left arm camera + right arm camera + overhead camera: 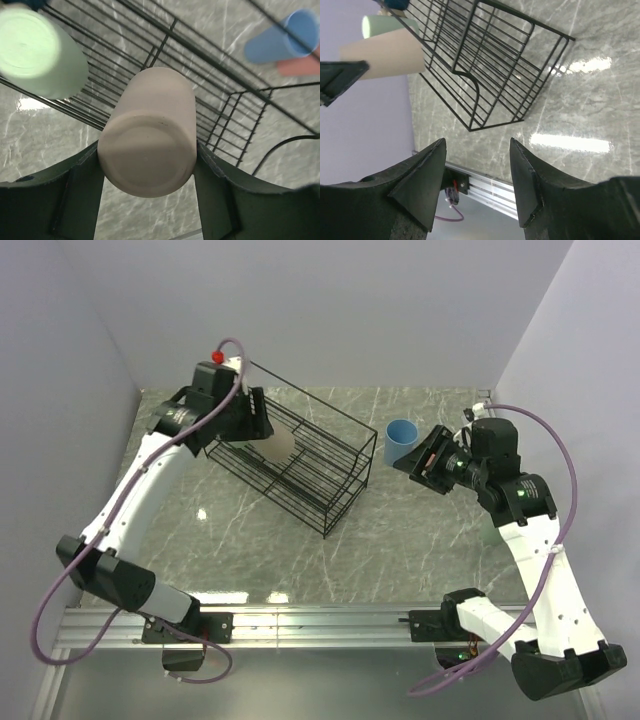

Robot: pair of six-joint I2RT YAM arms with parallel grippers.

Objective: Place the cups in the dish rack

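My left gripper (252, 422) is shut on a beige cup (279, 445) and holds it on its side over the far-left end of the black wire dish rack (310, 400). In the left wrist view the cup (148, 145) sits between both fingers (80, 190), base towards the camera. A pale-green tumbler (37, 50) lies beside it at the rack. A blue cup (402, 439) stands on the table right of the rack. My right gripper (424, 464) is open and empty just right of the blue cup. In the right wrist view its jaws (476, 145) frame bare table, with the rack (495, 75) beyond.
The marble table (400, 530) is walled on the left, back and right. A metal rail (320, 618) runs along the near edge. A salmon-pink shape (300, 66) shows beside the blue cup (282, 37); I cannot tell what it is.
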